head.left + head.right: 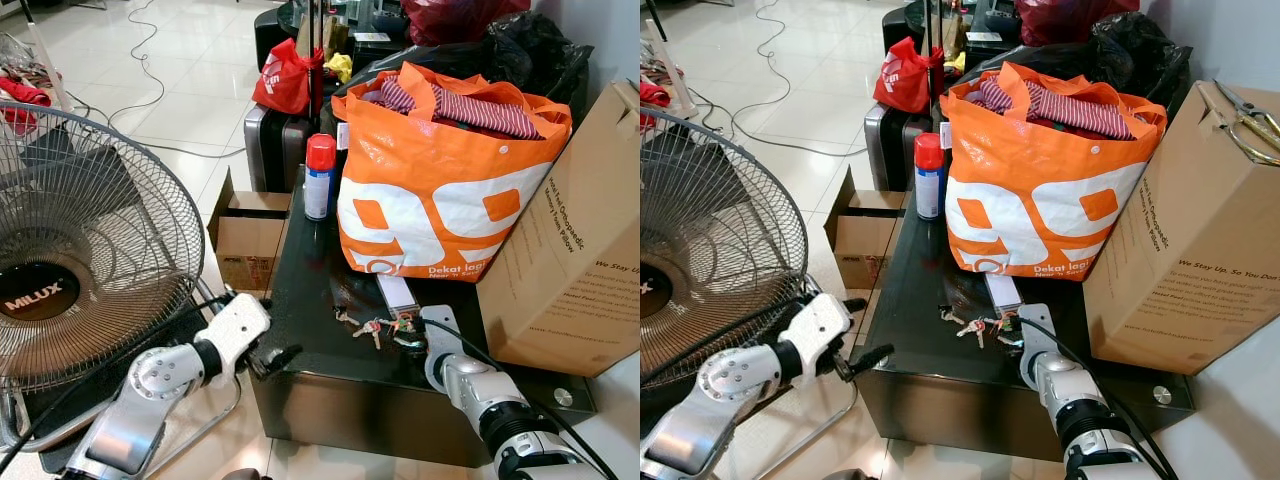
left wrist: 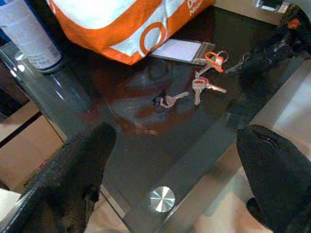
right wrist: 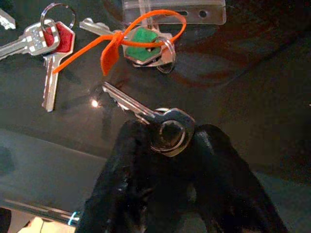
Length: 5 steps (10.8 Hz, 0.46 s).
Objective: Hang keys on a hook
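Observation:
Several keys point(image 1: 372, 328) lie spread near the front edge of a black glass table point(image 1: 310, 290). One has a red head point(image 3: 54, 40), one a green head point(image 3: 142, 51) with an orange tie. My right gripper point(image 3: 165, 137) is low over the table's front, shut on the head of a plain silver key point(image 3: 167, 130) whose blade rests on the glass. The same gripper point(image 1: 408, 340) touches the right end of the key cluster. My left gripper point(image 1: 276, 357) hangs open off the table's front left corner, with nothing between its fingers point(image 2: 82, 165).
An orange shopping bag point(image 1: 440, 190) full of clothes and a red-capped spray can point(image 1: 319, 175) stand behind the keys, with a clear badge holder point(image 1: 398, 292) between. A large cardboard box point(image 1: 580, 260) crowds the right. A floor fan point(image 1: 70, 250) and a small open carton point(image 1: 250, 235) stand left.

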Available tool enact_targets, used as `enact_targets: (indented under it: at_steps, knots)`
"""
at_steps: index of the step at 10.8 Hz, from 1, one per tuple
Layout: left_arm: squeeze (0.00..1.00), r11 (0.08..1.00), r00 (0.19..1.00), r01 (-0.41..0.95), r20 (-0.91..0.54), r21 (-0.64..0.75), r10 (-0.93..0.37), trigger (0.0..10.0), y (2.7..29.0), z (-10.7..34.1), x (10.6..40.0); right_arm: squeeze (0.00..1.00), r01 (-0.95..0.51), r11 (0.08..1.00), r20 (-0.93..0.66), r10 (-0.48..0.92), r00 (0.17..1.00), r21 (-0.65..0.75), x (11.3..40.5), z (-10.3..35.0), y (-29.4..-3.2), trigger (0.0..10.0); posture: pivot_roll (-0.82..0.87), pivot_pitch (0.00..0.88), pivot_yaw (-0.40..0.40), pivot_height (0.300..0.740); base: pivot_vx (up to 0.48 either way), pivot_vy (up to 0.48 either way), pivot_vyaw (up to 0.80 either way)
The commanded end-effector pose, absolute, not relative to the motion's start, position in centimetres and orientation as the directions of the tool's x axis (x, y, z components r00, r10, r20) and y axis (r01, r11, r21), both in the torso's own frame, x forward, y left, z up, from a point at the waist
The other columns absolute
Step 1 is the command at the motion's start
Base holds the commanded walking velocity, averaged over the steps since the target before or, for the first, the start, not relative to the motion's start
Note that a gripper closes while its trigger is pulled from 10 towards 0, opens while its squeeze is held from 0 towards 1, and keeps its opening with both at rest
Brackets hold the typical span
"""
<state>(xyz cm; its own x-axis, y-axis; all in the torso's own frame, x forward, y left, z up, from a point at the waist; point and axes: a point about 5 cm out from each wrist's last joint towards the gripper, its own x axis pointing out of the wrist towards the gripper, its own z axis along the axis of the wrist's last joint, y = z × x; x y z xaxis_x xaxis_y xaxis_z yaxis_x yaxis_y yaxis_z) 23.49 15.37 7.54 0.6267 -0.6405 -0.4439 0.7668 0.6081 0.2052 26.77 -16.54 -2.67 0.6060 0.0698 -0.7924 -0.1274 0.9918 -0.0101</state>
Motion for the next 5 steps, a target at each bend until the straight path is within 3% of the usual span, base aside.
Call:
enact_targets:
  at_steps: [1, 5]
  knots:
    - [0.35, 0.597, 0.621, 0.774, -0.436, 0.212, -0.651, 10.0, 15.09, 7.98, 23.66, 0.0, -0.141, 0.99, -0.797, 0.065, 0.601, -0.025, 26.94, -2.6, -16.74, 0.0, 0.03, 0.0, -0.005, 0.74, 0.0, 0.0, 0.0]
    - [0.34, 0.6, 0.627, 0.77, -0.43, 0.216, -0.65, 10.0, 14.97, 8.07, 23.85, 0.0, -0.136, 0.991, -0.789, 0.07, 0.611, -0.017, 27.31, -2.37, -16.8, 0.0, 0.04, 0.0, -0.01, 0.74, 0.0, 0.0, 0.0]
